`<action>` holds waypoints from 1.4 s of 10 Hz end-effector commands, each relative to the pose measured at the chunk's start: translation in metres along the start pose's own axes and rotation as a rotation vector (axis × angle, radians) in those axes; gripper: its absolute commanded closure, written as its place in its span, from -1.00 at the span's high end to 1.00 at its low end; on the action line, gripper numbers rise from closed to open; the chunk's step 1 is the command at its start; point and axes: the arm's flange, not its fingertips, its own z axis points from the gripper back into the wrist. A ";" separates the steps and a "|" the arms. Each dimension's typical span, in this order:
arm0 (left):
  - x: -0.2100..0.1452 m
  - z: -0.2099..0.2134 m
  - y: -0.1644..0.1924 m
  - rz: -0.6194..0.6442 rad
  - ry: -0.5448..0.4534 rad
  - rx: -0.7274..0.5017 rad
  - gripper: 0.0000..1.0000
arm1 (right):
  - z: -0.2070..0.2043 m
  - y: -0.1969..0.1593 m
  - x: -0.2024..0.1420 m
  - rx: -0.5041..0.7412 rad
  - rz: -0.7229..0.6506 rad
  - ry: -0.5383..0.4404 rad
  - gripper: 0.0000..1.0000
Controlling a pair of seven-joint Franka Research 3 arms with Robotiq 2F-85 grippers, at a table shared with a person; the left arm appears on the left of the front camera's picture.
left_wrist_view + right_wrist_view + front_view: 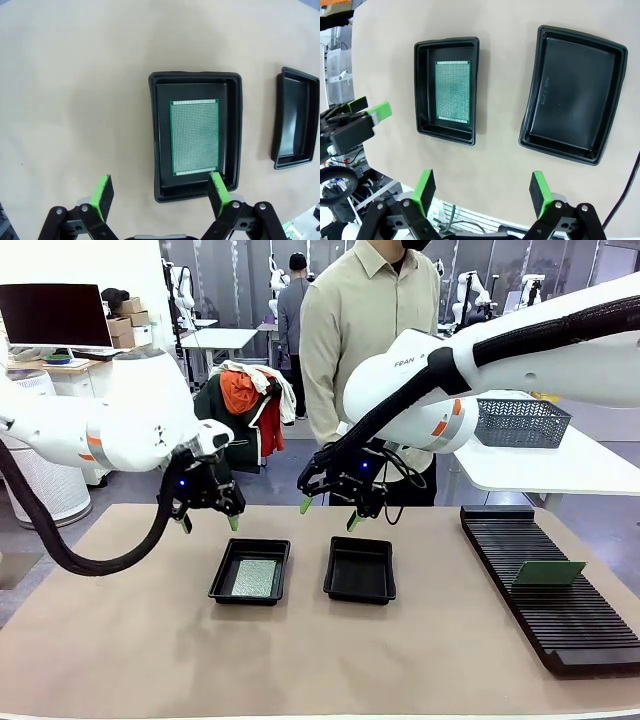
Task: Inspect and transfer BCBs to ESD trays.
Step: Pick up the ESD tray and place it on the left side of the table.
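Two black ESD trays sit side by side on the tan table. The left tray (250,571) (196,134) (448,89) holds one green BCB (251,577) (194,136) (453,90) lying flat. The right tray (360,569) (295,118) (574,93) holds nothing. Another BCB (548,573) stands tilted in the black slotted rack (553,585) at the right. My left gripper (207,522) (160,192) hovers open above the table behind the left tray. Over the far edge of the right tray, my right gripper (327,512) (482,189) hangs open, nothing between its fingers.
A person in a beige shirt (365,330) stands at the far side of the table. A grey mesh basket (520,422) rests on a white side table at the right. Bare tan table surface lies in front of the trays.
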 end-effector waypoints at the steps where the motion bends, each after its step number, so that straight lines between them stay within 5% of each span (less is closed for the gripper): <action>1: 0.001 -0.021 -0.006 0.019 0.006 0.054 1.00 | -0.001 0.002 0.002 -0.015 -0.012 -0.007 1.00; 9: -0.006 -0.090 -0.001 0.011 0.063 0.104 1.00 | -0.001 0.002 0.002 -0.015 -0.012 -0.007 1.00; 14: -0.010 -0.098 0.001 0.008 0.106 0.090 1.00 | -0.001 0.002 0.002 -0.015 -0.012 -0.007 1.00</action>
